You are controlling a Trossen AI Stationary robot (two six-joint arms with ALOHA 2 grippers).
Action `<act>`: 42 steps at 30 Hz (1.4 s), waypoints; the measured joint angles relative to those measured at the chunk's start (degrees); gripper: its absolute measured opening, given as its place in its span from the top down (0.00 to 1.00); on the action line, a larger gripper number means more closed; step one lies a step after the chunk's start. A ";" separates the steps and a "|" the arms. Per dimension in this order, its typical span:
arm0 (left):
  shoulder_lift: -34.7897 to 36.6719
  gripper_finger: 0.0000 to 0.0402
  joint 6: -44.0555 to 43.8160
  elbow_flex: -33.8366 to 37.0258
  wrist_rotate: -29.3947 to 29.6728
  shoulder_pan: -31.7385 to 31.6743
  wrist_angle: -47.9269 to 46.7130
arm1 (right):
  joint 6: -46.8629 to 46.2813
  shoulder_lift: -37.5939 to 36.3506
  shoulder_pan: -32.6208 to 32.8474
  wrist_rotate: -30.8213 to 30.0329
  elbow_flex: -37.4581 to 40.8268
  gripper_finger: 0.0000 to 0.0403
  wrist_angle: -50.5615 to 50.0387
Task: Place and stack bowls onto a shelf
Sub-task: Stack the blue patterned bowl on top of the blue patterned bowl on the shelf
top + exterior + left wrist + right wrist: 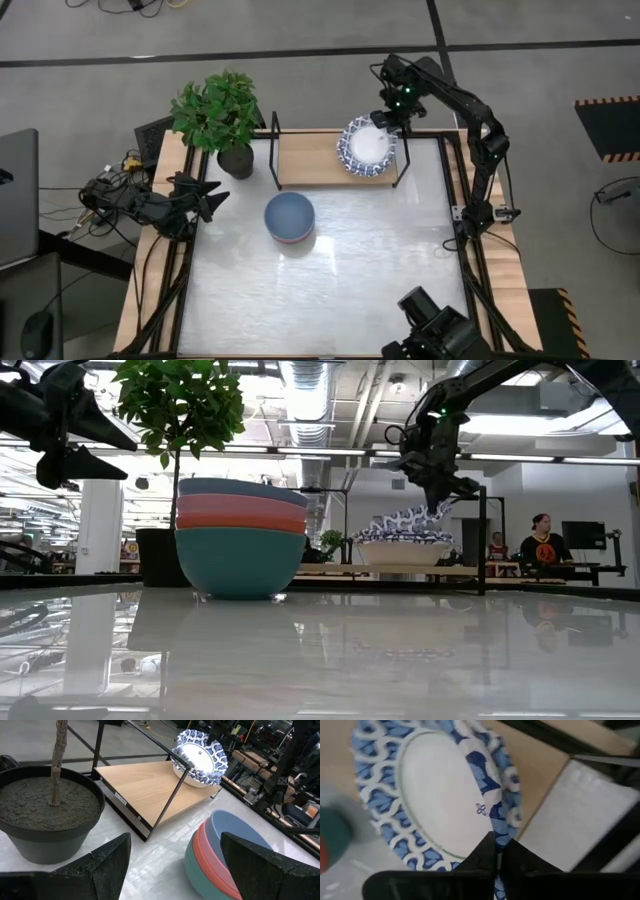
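Observation:
A white bowl with a blue patterned rim (367,148) tilts at the right end of the wooden shelf (310,158). In the low view it leans in a second such bowl (400,552), which stands on the shelf plank. My right gripper (385,122) reaches down from above and is shut on the tilted bowl's rim. A nested stack of blue, red and teal bowls (290,217) stands on its base on the tabletop in front of the shelf. My left gripper (205,195) waits open at the table's left side, beside the plant pot. My right gripper pinches the tilted bowl's patterned rim (501,836) between its two fingers, on the bowl's far right side. The fingers come from above, pointing steeply down. The held side is raised, and the opposite side (375,530) rests in the lower bowl.
A dark plant pot (236,158) with a leafy plant stands at the shelf's left end. Black wire frames (170,795) close both ends of the shelf. A laptop (15,190) lies off the table's left. A person (541,540) sits far behind in the low view.

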State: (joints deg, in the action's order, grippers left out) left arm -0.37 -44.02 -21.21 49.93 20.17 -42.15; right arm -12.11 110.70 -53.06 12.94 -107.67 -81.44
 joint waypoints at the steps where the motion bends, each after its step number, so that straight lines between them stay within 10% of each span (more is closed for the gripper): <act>1: 0.00 0.27 -0.01 0.00 0.00 0.01 0.00 | 0.19 0.00 -0.09 1.10 -0.29 0.91 -0.14; 42: 0.01 0.27 -0.03 0.00 0.42 0.02 0.00 | 1.85 0.04 0.41 3.41 1.32 0.78 2.49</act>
State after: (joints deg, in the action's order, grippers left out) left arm -0.36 -44.05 -21.21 50.35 20.18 -42.15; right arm -10.26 110.73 -52.65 16.35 -106.35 -78.95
